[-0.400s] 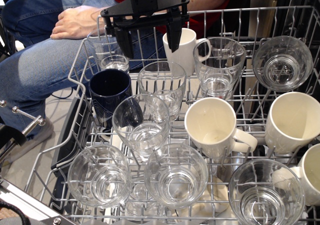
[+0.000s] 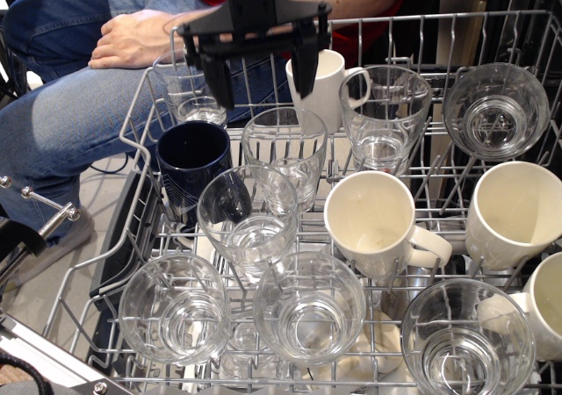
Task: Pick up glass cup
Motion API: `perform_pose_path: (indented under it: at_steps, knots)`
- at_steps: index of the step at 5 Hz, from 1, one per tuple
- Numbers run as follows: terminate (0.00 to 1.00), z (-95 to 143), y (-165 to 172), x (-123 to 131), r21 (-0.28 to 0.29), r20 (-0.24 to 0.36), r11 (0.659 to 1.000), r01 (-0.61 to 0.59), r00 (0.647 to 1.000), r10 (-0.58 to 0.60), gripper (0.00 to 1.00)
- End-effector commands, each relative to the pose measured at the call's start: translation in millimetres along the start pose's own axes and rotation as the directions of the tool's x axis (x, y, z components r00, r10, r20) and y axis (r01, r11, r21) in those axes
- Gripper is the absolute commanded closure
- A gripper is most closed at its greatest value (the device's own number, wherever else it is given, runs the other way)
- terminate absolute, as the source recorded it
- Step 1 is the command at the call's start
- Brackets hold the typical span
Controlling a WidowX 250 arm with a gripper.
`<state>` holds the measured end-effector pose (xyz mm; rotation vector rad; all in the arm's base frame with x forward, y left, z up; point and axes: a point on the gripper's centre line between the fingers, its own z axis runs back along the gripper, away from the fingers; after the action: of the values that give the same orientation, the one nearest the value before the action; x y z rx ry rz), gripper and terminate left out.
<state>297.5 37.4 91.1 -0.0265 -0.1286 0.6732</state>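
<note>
The pincer, jaws spread wide and empty, is above the dishwasher rack. The glass cup stands just below it, untouched; a slight descent has begun.

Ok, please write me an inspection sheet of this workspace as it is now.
Surface: wire dish rack, crowded.
Job's things: glass cup upright just below the gripper; several similar glasses, target uncertain.
Clutter: white mugs, dark blue mug.
Grippers: gripper above the back row, jaws open, holding nothing.
Cables: a black cable at the bottom left corner.
Surroundings: seated person in jeans behind the rack.
</note>
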Motion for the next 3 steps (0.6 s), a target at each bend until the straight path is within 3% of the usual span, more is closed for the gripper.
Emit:
perform_pose_path:
  at_steps: [1, 3]
  knots:
    - [0.00, -28.6, -8.3, 9.6, -0.014, 0.029, 0.996, -0.090, 0.996, 0.090, 0.00]
    - [0.00, -66.2, -7.3, 19.4, -0.049, 0.034, 0.987, -0.151, 0.988, 0.152, 0.00]
